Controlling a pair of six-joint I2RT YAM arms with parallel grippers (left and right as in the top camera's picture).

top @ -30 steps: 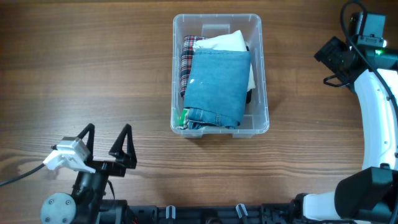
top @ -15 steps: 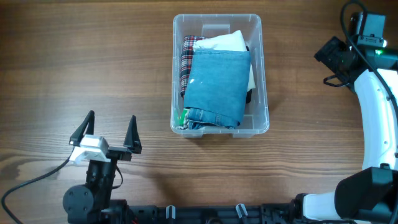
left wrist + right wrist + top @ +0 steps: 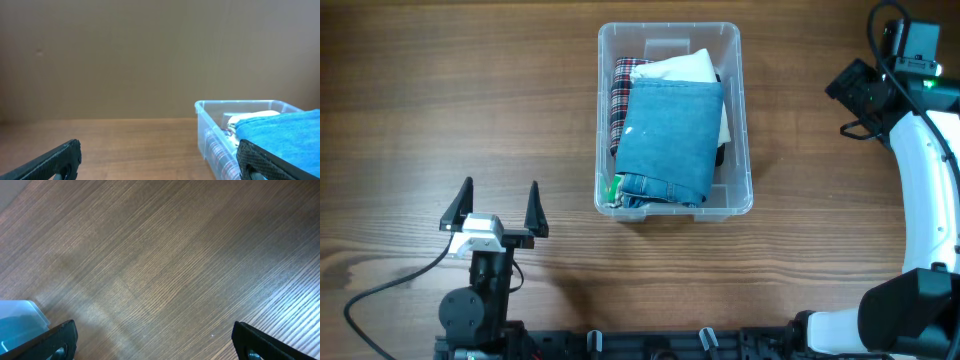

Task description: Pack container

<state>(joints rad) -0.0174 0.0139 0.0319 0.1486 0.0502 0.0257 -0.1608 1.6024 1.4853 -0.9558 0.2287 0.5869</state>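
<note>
Clear container [image 3: 744, 130] — packed, left claw [image 3: 500, 185] well apart

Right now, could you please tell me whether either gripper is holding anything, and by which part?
Nothing is held: the left gripper and the right gripper are both open and empty, away from the container.

Folded blue denim [image 3: 668, 138] lies topmost, over a plaid cloth [image 3: 623, 100] at its left and a white cloth [image 3: 680, 68] behind. A green scrap [image 3: 616, 188], perhaps a tag, shows at its corner. Wood-grain surface [image 3: 470, 90] all around.
</note>
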